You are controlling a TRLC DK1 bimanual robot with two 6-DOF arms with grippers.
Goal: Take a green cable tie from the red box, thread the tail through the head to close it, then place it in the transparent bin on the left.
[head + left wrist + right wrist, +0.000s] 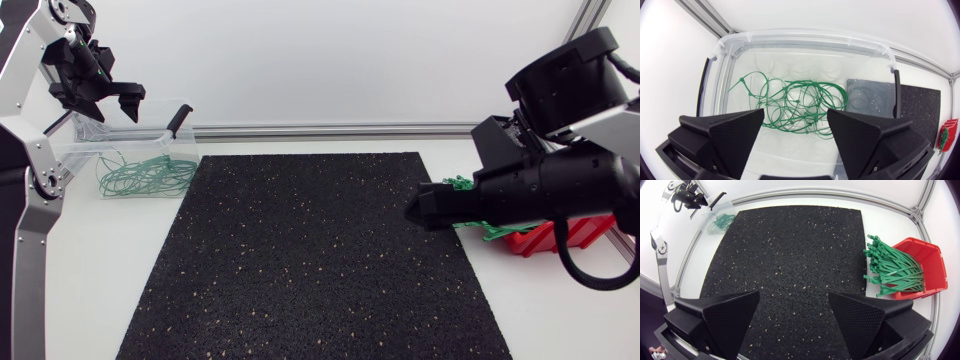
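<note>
1. The black mat [310,260] is spread across the middle of the table, between the bin and the box. No tie is seen on it. A tie let slip during threading would probably land here, lying flat and hard to pick up again.

2. The right gripper [794,294] is held over the mat's right-hand part with its fingers spread wide and nothing between them. The left gripper [796,112] is poised above the bin, likewise wide open and empty.

3. The transparent bin [150,135] is set at the table's far left, directly under the left gripper. A pile of closed green loops [795,102] is seen inside it. A low approach could snag these loops or nudge the light bin.

4. The red box [930,255] is placed at the table's right edge, beside the right gripper and off the mat.

5. The green cable ties [892,270] are fanned out of the box in a dense bundle, their heads reaching to the mat's edge. They lie ahead of the right gripper and off to its side – near, but not touched. Because they are packed so closely, several could be pinched at once, or the bundle dragged out – a clean single pick is judged the main difficulty.
</note>
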